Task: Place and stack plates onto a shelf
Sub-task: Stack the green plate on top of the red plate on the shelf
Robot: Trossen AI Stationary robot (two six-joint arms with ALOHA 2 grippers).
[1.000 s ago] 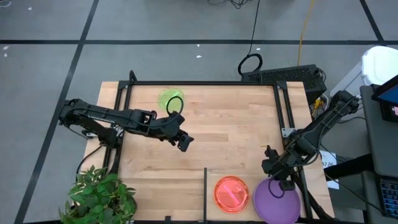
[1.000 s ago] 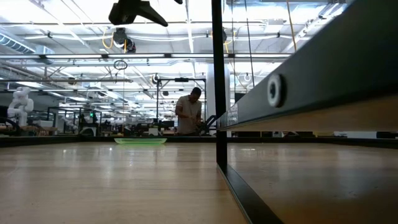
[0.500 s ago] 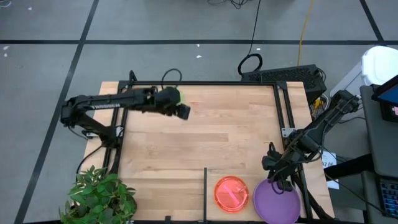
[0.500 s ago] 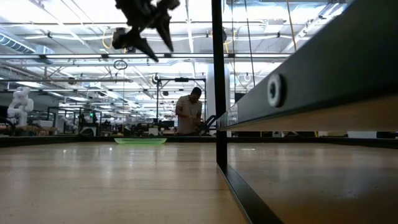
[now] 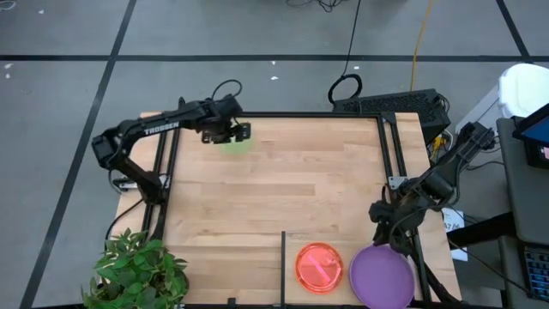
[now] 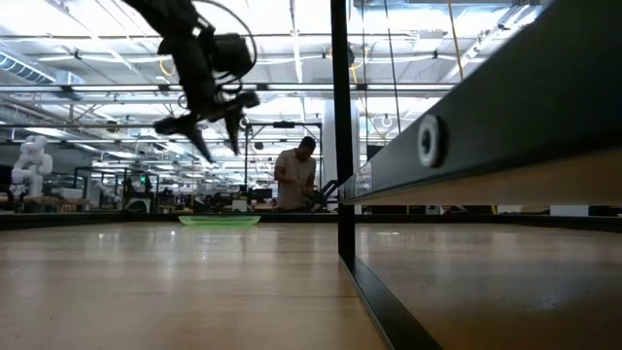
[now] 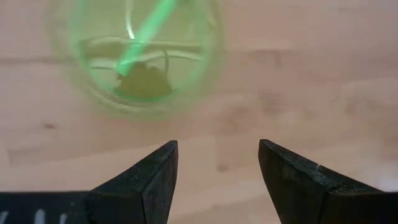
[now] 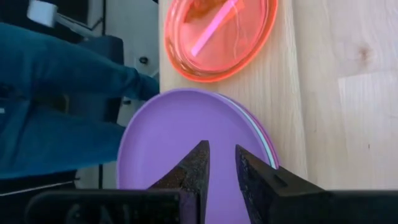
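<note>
In the high view the left gripper point(image 5: 242, 130) hangs at the upper left of the frame, over the green plate point(image 5: 233, 142) near the far edge of the tabletop point(image 5: 317, 180); the right gripper point(image 5: 388, 233) sits at the lower right, just above the purple plate point(image 5: 382, 277), with the red-pink plate point(image 5: 319, 266) beside it on the shelf point(image 5: 343, 245), right of the black divider bar point(image 5: 284, 257). In the low view the left gripper point(image 6: 209, 122) is in the air at upper left, above the green plate point(image 6: 220, 221), which lies flat and far off. The left wrist view shows the jaws spread wide and empty, the green plate point(image 7: 140, 59) ahead of the fingertips point(image 7: 165, 155) on bare wood. In the right wrist view the jaws are nearly closed with only a thin gap, holding nothing — the purple plate point(image 8: 186, 140) tops a stack just beside the red-pink plate point(image 8: 221, 34). The step in hand looks like the reach for the green plate; next, the left arm likely has to drop and get a finger under the thin rim — a hard catch on a flat plate.
</note>
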